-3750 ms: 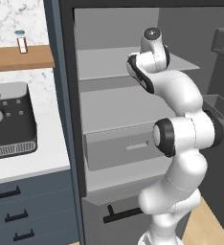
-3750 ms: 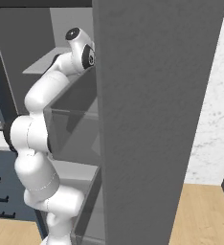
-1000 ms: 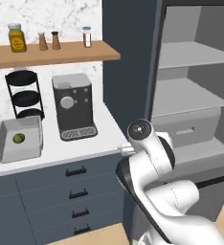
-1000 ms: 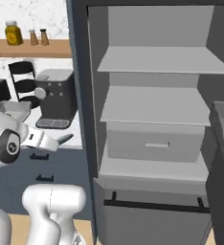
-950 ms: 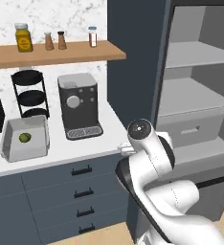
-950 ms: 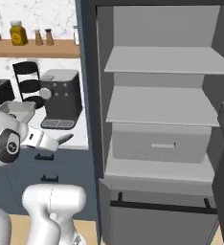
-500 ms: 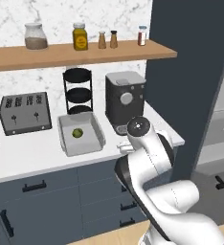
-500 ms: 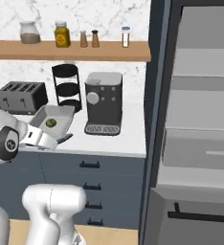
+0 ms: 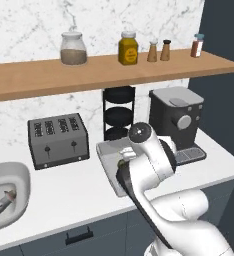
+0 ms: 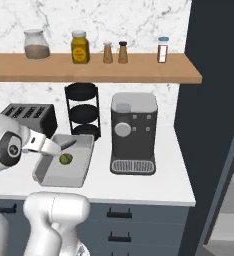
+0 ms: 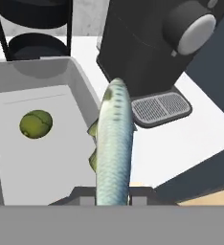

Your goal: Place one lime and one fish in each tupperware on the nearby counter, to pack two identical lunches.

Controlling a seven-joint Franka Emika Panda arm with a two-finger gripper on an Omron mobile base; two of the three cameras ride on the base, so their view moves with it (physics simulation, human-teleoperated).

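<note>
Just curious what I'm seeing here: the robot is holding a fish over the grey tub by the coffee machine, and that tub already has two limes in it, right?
Not quite. The tub holds one lime, not two, as the hand view shows. The rest is right: the gripper holds a fish above the tub's edge, beside the coffee machine.

On the counter [image 10: 154,186], left to right: toaster [image 9: 57,139], tupperware [image 10: 64,169], coffee machine [image 10: 134,132]. Behind the tupperware, a tiered rack [image 10: 82,110] against the wall. In the tupperware, one lime [image 10: 65,159], lying toward its back half. Over the tupperware's right rim, fish [image 11: 115,143], pointing toward the coffee machine. At far left, another tupperware [image 9: 9,197] with a second fish [image 9: 2,202] inside. Above everything, a shelf [image 10: 139,70] carrying jars [image 10: 79,47] and shakers [image 10: 122,52].
</note>
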